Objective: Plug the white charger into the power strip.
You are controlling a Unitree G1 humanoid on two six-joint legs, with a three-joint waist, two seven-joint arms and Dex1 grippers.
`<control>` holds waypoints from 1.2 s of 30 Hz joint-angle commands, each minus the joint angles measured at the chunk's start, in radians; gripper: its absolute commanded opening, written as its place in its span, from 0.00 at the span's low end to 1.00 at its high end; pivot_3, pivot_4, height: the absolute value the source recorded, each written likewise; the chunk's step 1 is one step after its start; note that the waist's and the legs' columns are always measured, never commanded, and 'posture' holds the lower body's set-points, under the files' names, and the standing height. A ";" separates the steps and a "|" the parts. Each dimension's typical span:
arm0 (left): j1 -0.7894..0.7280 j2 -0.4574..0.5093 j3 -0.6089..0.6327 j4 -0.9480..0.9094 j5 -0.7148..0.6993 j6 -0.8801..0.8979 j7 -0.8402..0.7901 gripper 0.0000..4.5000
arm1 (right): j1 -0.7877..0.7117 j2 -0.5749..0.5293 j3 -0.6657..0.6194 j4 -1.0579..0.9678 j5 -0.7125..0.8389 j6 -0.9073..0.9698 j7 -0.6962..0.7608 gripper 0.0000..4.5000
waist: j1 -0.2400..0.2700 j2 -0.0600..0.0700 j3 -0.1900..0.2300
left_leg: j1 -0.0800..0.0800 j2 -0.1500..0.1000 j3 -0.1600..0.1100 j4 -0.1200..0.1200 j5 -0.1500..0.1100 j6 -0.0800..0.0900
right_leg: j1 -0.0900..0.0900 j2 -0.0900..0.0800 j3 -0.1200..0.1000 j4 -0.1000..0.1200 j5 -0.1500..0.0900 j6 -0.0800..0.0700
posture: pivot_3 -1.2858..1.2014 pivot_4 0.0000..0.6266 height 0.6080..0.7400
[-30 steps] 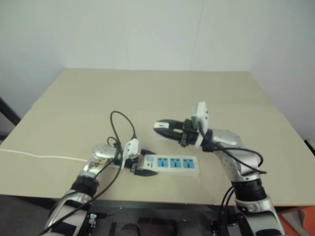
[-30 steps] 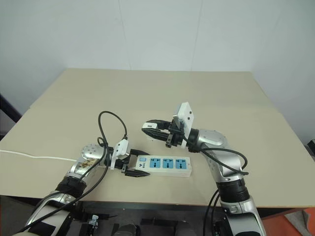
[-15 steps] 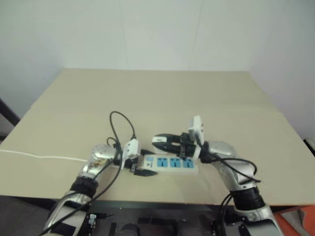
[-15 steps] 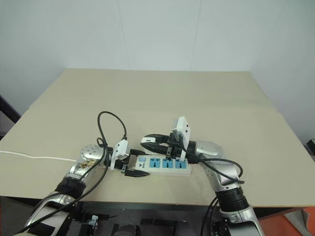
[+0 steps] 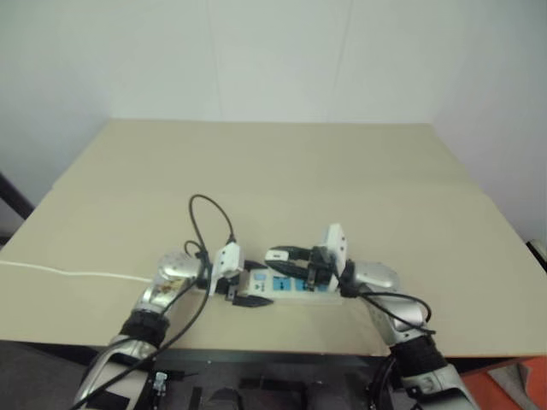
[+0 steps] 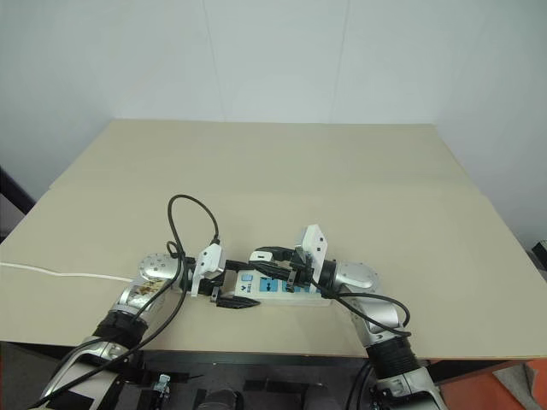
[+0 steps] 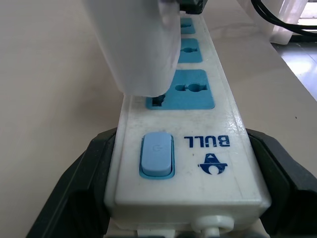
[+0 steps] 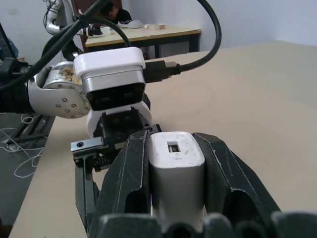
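Observation:
The power strip (image 7: 198, 148) lies on the tan table near its front edge, its blue switch (image 7: 157, 154) toward my left arm. My left gripper (image 6: 242, 284) is shut on that switch end, one black finger (image 7: 74, 191) against each long side. My right gripper (image 8: 173, 141) is shut on the white charger (image 8: 177, 166) and reaches in from the right just above the strip. In the left wrist view the charger (image 7: 136, 44) stands with its lower end on the blue socket face (image 7: 190, 91) nearest the switch. Its prongs are hidden.
The strip's thin white cord (image 6: 60, 273) runs off to the table's left edge. A black cable loop (image 6: 192, 218) arches over my left wrist. The tan table (image 6: 282, 171) stretches bare behind the strip, and its front edge lies close below both grippers.
My right gripper has come down with the charger from above the strip onto its socket end. The left gripper and the strip have stayed where they were.

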 commanded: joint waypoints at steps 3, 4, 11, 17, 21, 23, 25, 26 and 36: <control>0.012 0.007 -0.015 -0.011 0.013 0.010 -0.005 0.73 | -0.004 -0.004 -0.015 0.000 0.001 -0.042 0.006 0.25 | 0.000 0.000 0.000 | 0.000 0.000 0.000 0.000 0.000 0.000 | 0.000 0.000 0.000 0.000 0.000 0.000 | 0.52 0.24 1.00; 0.013 0.008 -0.015 -0.012 0.013 0.010 -0.005 0.73 | -0.003 -0.005 -0.014 -0.001 0.001 -0.042 0.005 0.25 | 0.000 0.000 0.000 | 0.000 0.000 0.000 0.000 0.000 0.000 | 0.000 0.000 0.000 0.000 0.000 0.000 | 0.52 0.24 1.00; 0.013 0.009 -0.016 -0.013 0.013 0.011 -0.006 0.73 | -0.001 0.005 0.007 0.008 -0.008 -0.052 0.011 0.25 | 0.000 0.000 0.000 | 0.000 0.000 0.000 0.000 0.000 0.000 | 0.000 0.000 0.000 0.000 0.000 0.000 | 0.52 0.24 1.00; 0.012 0.010 -0.017 -0.012 0.013 0.013 -0.005 0.73 | -0.002 0.009 0.023 0.081 -0.037 -0.079 0.017 0.25 | -0.002 0.000 0.000 | 0.001 0.000 0.000 0.000 0.000 0.000 | 0.000 0.000 0.000 0.000 0.000 0.000 | 0.52 0.24 1.00; 0.015 0.016 -0.016 -0.016 0.012 0.017 -0.007 0.73 | -0.004 0.003 0.025 0.112 -0.049 -0.104 0.029 0.25 | -0.003 -0.001 -0.001 | 0.001 0.000 0.000 0.000 0.000 0.000 | 0.001 0.000 0.000 0.000 0.000 0.000 | 0.52 0.24 1.00; 0.014 0.017 -0.016 -0.017 0.012 0.018 -0.007 0.73 | -0.003 -0.010 0.022 0.123 -0.051 -0.110 0.038 0.25 | -0.003 -0.001 -0.001 | 0.001 0.001 0.000 0.000 0.000 0.000 | 0.001 0.000 0.000 0.000 0.000 0.000 | 0.52 0.24 1.00; 0.014 0.019 -0.016 -0.016 0.012 0.019 -0.007 0.73 | 0.002 -0.037 0.019 0.128 -0.056 -0.114 0.058 0.25 | -0.003 -0.001 -0.001 | 0.001 0.000 0.000 0.000 0.000 0.000 | 0.001 0.000 0.000 0.000 0.000 0.000 | 0.52 0.24 1.00; 0.013 0.019 -0.016 -0.016 0.012 0.019 -0.007 0.73 | 0.005 -0.055 0.017 0.133 -0.058 -0.117 0.072 0.25 | -0.002 -0.001 -0.001 | 0.001 0.000 0.000 0.000 0.000 0.000 | 0.001 0.000 0.000 0.000 0.000 0.000 | 0.52 0.24 1.00; 0.006 0.027 -0.015 -0.003 0.010 0.015 -0.002 0.73 | 0.005 -0.174 0.020 0.216 -0.080 -0.126 0.151 0.25 | 0.005 -0.001 -0.002 | 0.002 0.000 0.000 0.000 0.000 0.000 | 0.003 0.000 0.000 -0.001 -0.001 0.001 | 0.52 0.24 1.00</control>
